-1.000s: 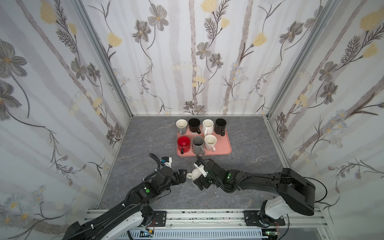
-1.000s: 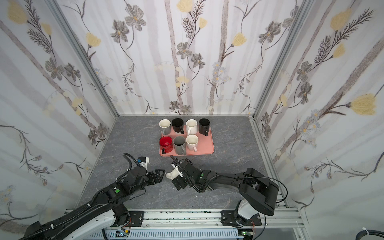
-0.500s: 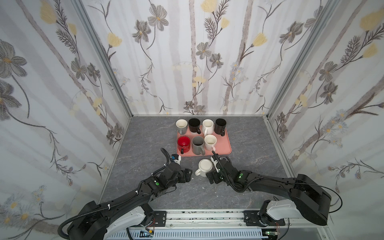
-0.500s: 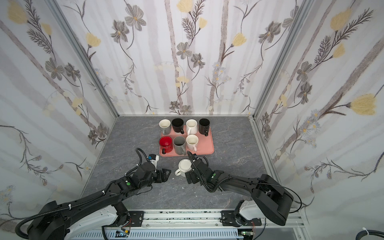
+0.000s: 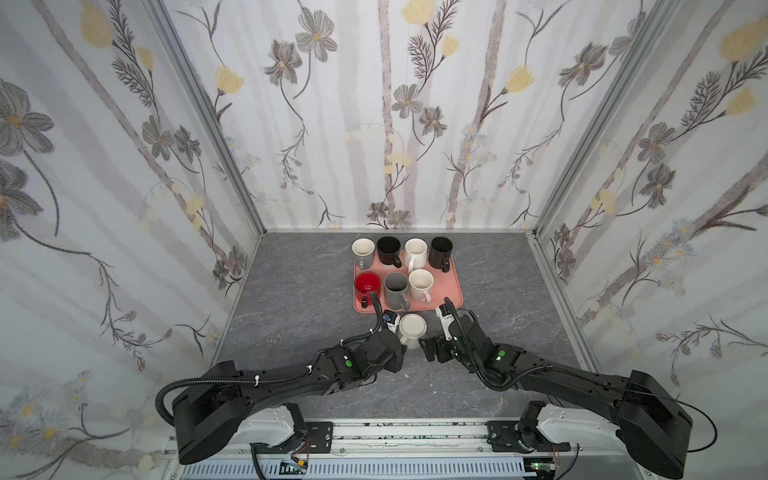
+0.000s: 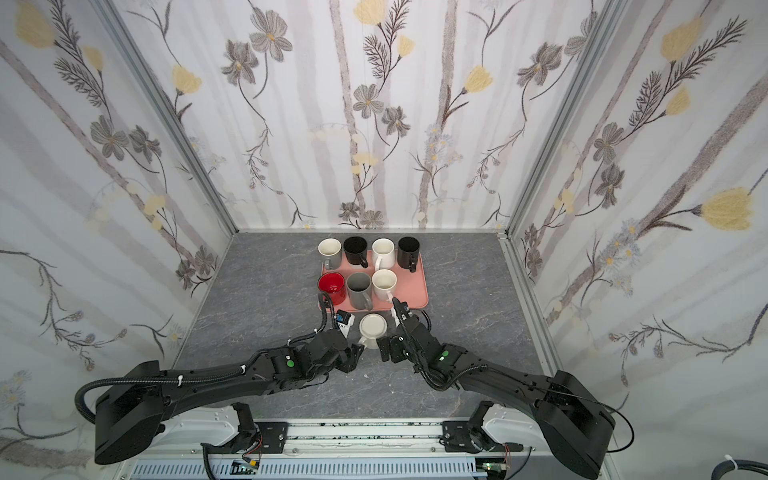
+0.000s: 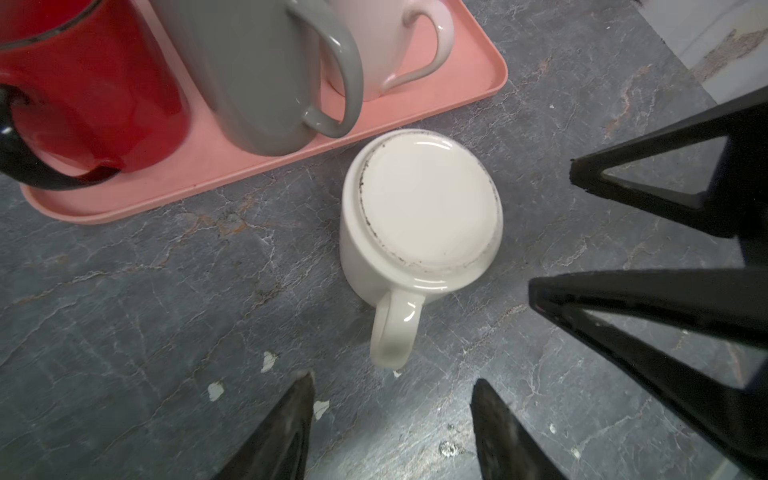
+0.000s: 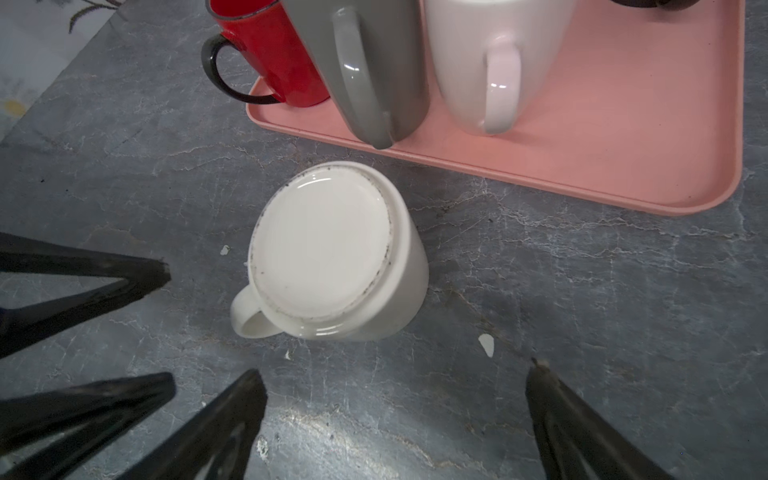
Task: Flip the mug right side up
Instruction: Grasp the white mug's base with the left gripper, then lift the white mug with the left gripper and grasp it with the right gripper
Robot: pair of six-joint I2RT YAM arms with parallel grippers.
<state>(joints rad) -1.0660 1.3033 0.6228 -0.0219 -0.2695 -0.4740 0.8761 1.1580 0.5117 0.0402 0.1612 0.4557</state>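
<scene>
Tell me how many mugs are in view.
8. Seven stand upright on the pink tray: four in the back row, three in front. The eighth, a white mug, sits upside down on the table beside the tray. None seems hidden.

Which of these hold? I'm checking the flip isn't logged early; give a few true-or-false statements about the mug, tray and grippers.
1. The white mug stands upside down, base up. True.
2. It sits on the pink tray. False: it stands on the table beside the tray.
3. The right gripper grips it. False: its jaws are open, clear of the mug.
4. The red mug on the tray is upright. True.
5. The white mug's handle points at the tray. False: it points away, toward the left gripper.
</scene>
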